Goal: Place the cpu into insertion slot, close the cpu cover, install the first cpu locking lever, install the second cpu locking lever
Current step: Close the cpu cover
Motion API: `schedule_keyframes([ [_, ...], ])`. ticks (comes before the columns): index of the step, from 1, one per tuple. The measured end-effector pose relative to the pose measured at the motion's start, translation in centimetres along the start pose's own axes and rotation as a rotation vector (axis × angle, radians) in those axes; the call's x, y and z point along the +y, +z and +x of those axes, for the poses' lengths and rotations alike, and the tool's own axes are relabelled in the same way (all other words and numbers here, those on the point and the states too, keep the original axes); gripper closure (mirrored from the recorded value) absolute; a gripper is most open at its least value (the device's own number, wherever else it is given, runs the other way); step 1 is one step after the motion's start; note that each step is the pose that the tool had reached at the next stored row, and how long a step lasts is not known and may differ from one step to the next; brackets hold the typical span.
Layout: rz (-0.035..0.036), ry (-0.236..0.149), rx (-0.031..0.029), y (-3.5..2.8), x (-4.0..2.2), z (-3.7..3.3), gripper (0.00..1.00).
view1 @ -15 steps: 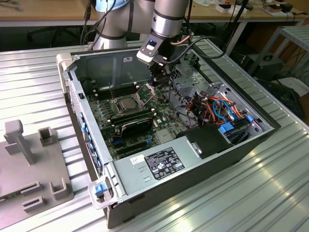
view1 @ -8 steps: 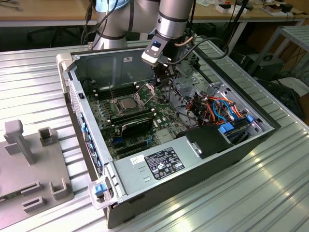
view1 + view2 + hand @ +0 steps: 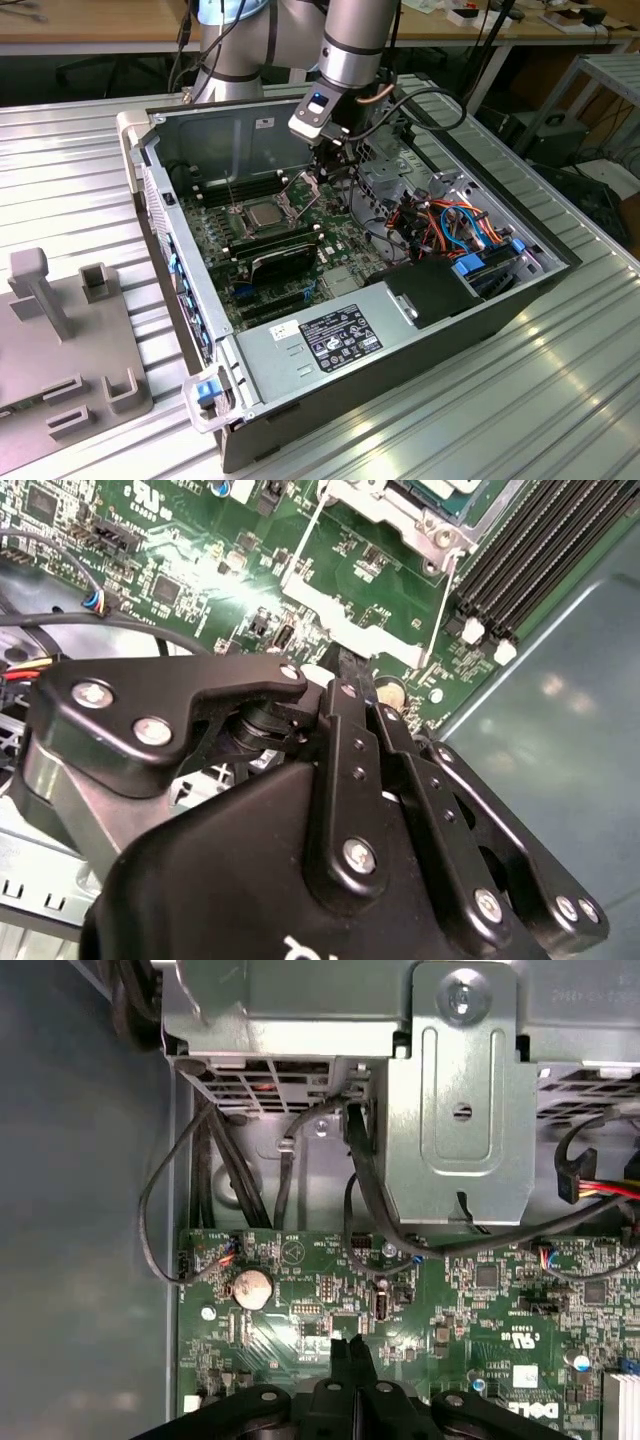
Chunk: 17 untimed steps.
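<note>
One dull silver-grey square cpu [image 3: 262, 212] sits in the single metal-rimmed insertion slot [image 3: 239, 217], mid-board. One arm plunges steeply down into the case. Its black gripper [image 3: 352, 1348], fingers pressed together, is low over the green motherboard [image 3: 470, 1300], just to the exterior view's right of the slot.

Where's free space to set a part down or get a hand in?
Free: ribbed table on the exterior view's right of the case, also beyond the grey fixture. Crowded inside: cables, end effector over the motherboard.

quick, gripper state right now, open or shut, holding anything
gripper: shut, fingertips pressed together, nothing visible between them, over the green motherboard
</note>
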State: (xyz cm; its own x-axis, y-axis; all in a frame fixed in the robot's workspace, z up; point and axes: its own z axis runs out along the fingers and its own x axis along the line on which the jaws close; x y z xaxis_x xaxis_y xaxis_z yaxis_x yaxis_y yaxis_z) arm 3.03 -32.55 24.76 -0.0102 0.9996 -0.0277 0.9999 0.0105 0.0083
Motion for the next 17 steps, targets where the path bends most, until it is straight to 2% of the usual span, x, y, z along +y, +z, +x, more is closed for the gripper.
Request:
schedule_keyframes([
  [17,-0.0001,0.0,0.0,0.0,-0.55,0.01,0.89],
])
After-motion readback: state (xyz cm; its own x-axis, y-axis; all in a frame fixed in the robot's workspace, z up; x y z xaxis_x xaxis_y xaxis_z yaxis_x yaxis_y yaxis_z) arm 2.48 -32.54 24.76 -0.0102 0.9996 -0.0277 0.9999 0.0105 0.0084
